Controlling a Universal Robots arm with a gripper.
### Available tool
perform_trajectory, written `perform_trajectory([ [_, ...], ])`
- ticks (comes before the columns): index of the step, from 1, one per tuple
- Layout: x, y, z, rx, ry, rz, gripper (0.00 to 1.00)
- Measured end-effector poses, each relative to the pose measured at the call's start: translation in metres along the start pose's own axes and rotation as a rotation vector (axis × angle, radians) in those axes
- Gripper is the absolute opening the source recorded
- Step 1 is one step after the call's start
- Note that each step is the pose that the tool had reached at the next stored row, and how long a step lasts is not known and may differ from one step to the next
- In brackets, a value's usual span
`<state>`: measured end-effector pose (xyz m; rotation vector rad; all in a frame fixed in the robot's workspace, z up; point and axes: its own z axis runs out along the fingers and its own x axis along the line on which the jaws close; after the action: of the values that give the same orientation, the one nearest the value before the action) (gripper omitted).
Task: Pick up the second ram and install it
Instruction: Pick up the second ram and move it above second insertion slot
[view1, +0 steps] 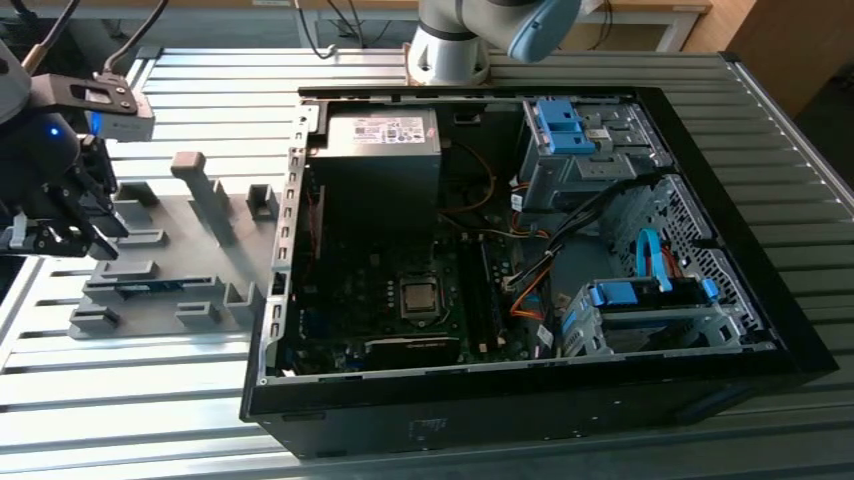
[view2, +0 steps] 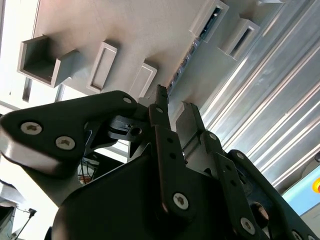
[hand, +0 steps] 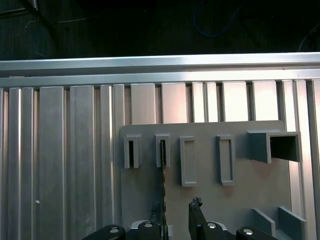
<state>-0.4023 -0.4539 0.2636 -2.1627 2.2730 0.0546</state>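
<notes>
The second ram (view1: 134, 288) is a thin blue-green stick standing on edge in a slot of the grey holder block (view1: 200, 215), at the exterior view's left. In both wrist views I see it edge-on, as a dark line (hand: 162, 175) (view2: 184, 61) running from one slot toward my fingers. My gripper (view1: 80, 235) hovers just above the holder, over the stick's near end. It is open (hand: 176, 215) (view2: 175, 107), and the stick's edge runs close beside one fingertip (hand: 157, 211). Nothing is held.
The open black computer case (view1: 747, 330) lies at the exterior view's right, with its motherboard (view1: 414, 300), drive cages and cables exposed. Everything rests on a ribbed metal table (view1: 134, 400). The holder block has several other slots (hand: 187, 160) and upright posts (view1: 188, 165).
</notes>
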Motion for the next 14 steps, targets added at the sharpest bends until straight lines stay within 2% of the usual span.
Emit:
perform_trajectory([
  [1,0.0001,0.0,0.0013,0.0,0.0004,0.0,0.35],
  [14,0.0026,0.0003,0.0176,0.0016,0.0022,-0.001,0.35],
])
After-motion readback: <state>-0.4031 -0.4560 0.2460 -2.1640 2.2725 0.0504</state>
